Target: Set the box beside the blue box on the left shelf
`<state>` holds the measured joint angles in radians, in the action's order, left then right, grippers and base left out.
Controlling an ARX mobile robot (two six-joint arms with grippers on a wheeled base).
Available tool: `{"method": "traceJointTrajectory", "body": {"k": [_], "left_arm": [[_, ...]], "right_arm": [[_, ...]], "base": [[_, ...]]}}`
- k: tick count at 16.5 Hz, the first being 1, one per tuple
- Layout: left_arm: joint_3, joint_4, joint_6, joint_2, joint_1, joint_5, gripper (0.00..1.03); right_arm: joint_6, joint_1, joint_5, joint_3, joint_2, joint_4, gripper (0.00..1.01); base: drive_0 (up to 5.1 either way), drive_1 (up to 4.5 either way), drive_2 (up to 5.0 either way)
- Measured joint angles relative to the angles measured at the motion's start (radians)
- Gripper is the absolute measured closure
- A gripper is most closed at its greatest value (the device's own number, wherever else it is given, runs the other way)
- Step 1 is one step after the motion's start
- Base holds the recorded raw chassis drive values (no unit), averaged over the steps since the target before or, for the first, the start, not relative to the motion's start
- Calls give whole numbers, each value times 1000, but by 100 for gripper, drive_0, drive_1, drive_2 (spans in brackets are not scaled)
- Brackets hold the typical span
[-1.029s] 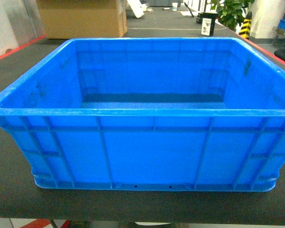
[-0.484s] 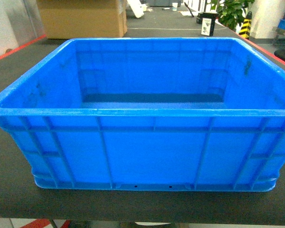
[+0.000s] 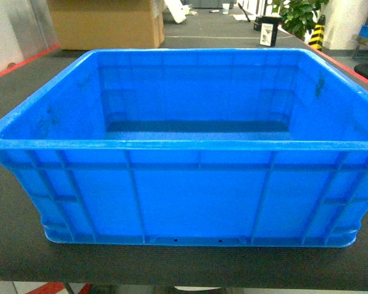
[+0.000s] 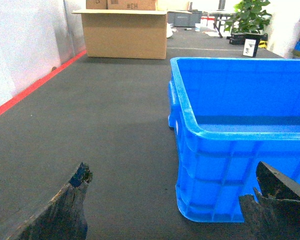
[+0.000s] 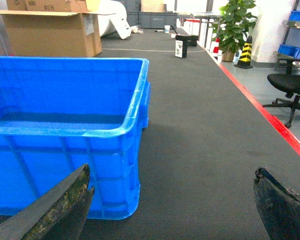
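Observation:
The box (image 3: pixel 190 196), a large open-top bright blue crate with ribbed walls, stands empty on a dark mat and fills the head view. Neither gripper shows in that view. In the left wrist view my left gripper (image 4: pixel 172 172) is open, low over the mat just outside the box's near left corner (image 4: pixel 190 200), touching nothing. My right gripper (image 5: pixel 171 172) is also open, beside the box's near right corner (image 5: pixel 125 200), with that corner and bare mat showing between its fingers. The left shelf and the blue box on it are out of view.
The dark mat (image 4: pixel 100 125) has red stripes along its left (image 4: pixel 35 87) and right (image 5: pixel 270 120) edges. A large cardboard box (image 4: pixel 125 32) stands far back left. A potted plant (image 5: pixel 235 27), a striped cone (image 5: pixel 246 50) and an office chair (image 5: pixel 290 90) are to the right.

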<state>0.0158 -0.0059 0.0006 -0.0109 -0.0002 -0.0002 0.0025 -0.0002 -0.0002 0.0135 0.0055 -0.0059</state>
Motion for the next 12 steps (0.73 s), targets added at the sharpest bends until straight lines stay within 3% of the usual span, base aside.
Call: {"method": "traceJointTrajectory", "body": {"k": [12], "left_arm": [[0, 0, 0, 0, 0, 0, 5]], "right_arm": [[0, 0, 0, 0, 0, 0, 3]], "base": [[0, 0, 0]]}}
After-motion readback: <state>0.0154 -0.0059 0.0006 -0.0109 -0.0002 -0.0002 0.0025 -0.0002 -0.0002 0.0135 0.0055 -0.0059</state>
